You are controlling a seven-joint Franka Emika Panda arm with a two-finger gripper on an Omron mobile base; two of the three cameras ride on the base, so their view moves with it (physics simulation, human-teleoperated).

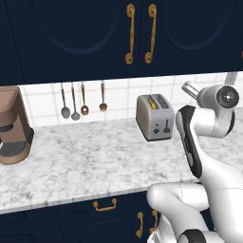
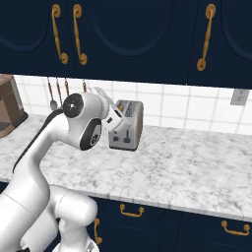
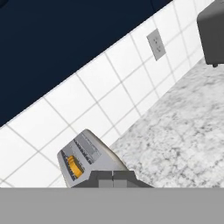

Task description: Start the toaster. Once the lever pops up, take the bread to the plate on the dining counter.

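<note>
The grey-silver toaster (image 1: pixel 153 117) stands at the back of the marble worktop (image 1: pixel 85 161), its narrow control face turned toward me. A tan slice of bread (image 1: pixel 152 101) sits in one slot, also seen as an orange-yellow edge in the hand view (image 3: pixel 74 166). The black lever (image 1: pixel 167 126) is on the right of that face, beside small dark knobs. My gripper (image 3: pixel 113 177) is shut and empty, its tips together just short of the toaster (image 3: pixel 89 156). My hand (image 2: pixel 111 116) hovers in front of the toaster (image 2: pixel 132 123), above it and to its left. The plate and the dining counter are out of view.
A brown coffee machine (image 1: pixel 13 126) stands at the far left of the worktop. Utensils (image 1: pixel 80 102) hang on the tiled wall. A black toaster oven (image 3: pixel 212 30) sits further along the counter, past a wall outlet (image 2: pixel 238 97). Navy upper cabinets (image 1: pixel 137 33) overhang the counter.
</note>
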